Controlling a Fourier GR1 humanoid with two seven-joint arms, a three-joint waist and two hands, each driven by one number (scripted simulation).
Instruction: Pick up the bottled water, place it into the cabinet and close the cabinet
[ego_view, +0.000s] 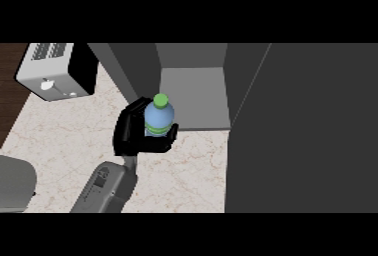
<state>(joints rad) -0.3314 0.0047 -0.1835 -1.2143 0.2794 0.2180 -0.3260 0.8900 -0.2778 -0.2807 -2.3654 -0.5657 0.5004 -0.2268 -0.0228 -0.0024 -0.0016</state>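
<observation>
Bottle (159, 118) stood upright at frame center, held by the hand (137, 134), fingers curled round its lower body just below the cabinet (193, 95) opening. Likely light, rigid, smooth plastic; the mid-body grip seemed sound. Cabinet shelf showed nothing inside; door (303, 130) hung open at right. Toaster (53, 70) upper left.

A robot hand (135, 131) is curling around the bottled water (159, 116), holding it upright with the green cap (160, 99) showing above the fingers. Just beyond and to the right of the robot hand, the open cabinet (193, 95) is showing its grey shelf. A toaster (55, 70) is sitting on the surface (66, 135) well off to the robot hand's left.
</observation>
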